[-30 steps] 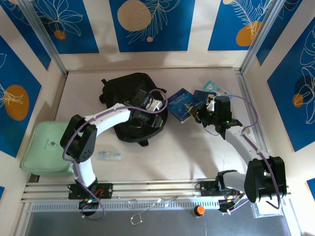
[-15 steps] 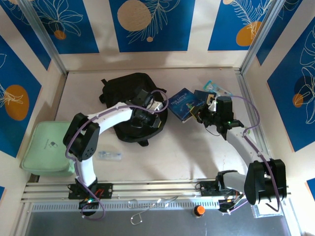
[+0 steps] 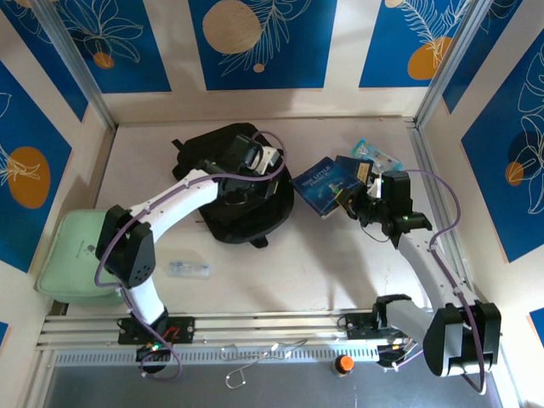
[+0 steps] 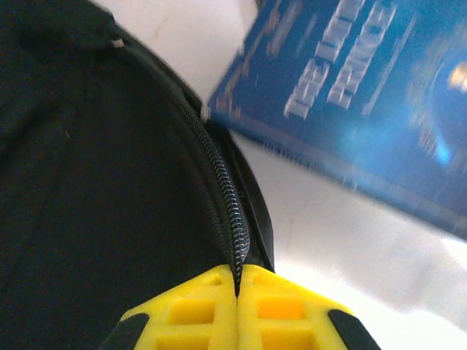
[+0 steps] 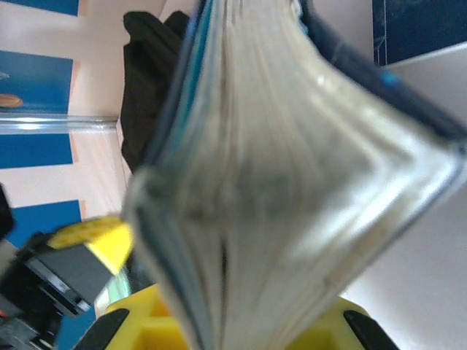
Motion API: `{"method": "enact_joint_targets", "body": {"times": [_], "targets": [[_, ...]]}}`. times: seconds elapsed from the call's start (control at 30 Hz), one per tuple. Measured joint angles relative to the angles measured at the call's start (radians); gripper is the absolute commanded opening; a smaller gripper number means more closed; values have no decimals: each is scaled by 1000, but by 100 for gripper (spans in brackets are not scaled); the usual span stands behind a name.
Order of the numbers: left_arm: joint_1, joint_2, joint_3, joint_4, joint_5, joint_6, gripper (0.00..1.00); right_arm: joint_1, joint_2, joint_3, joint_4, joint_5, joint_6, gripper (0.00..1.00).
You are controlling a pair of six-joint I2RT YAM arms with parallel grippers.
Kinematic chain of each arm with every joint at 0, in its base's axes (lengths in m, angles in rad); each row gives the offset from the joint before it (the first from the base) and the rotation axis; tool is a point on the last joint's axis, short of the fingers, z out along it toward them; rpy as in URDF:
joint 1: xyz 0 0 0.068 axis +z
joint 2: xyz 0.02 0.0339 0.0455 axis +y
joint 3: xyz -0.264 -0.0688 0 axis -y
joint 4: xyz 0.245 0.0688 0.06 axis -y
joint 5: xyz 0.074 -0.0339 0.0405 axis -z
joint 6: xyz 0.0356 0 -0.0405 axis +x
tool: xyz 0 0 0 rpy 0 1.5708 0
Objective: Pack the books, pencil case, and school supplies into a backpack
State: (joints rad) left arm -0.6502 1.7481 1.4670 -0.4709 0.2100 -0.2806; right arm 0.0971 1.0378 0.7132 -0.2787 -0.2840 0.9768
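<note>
Since the earlier frame the left arm has stretched further up the overhead view, and its gripper has closed. In that view the left gripper [image 3: 274,174] now sits at the right-hand edge of the black backpack [image 3: 242,223], which lies at centre left on the pale table [image 3: 297,255]. The left wrist view shows the left gripper's [image 4: 238,292] yellow fingertips pressed together at the bottom of the frame, pinching the zip edge of the backpack [image 4: 87,182]. At upper right in that view is the blue Little Prince book [image 4: 365,95]. From overhead, the Little Prince book [image 3: 321,181] has shifted slightly to the right and lies just right of the backpack. The right gripper [image 3: 355,200] clamps its lower right corner. The right wrist view shows the right gripper [image 5: 233,332] closed on the book's [image 5: 277,182] fanned page edges. A second dark book [image 3: 350,164] lies just above. A mint green case [image 3: 81,255] rests at the far left.
</note>
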Motion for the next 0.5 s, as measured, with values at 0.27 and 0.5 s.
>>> {"method": "enact_joint_targets", "body": {"times": [0.27, 0.5], "targets": [[0, 43, 82, 31, -6, -31, 0, 113, -24, -1, -21, -4, 39, 2], [0, 54, 86, 45, 7, -36, 0, 225, 37, -3, 41, -4, 104, 2]]}}
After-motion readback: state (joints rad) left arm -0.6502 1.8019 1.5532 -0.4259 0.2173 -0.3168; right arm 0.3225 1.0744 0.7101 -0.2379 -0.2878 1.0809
